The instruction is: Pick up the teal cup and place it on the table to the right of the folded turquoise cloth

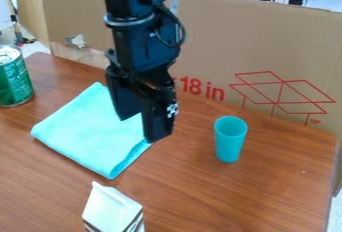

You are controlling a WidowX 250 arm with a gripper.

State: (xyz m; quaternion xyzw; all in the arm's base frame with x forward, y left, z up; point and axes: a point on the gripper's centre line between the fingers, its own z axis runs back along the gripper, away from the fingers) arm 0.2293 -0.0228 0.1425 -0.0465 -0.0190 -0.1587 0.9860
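Note:
The gripper [139, 128] hangs above the right part of a folded turquoise cloth [87, 131], its two fingers looking closed together. Whether the fingertips touch the cloth, I cannot tell. The cloth lies flat on the wooden table, and the gripper hides some of its right side. To the right of the gripper, a small turquoise cup [230, 140] stands upright.
A green can [13, 76] stands at the table's left edge. A white carton [113, 210] is at the front, below the cloth. Cardboard [267, 46] with red print forms a wall behind the brown table [267, 191].

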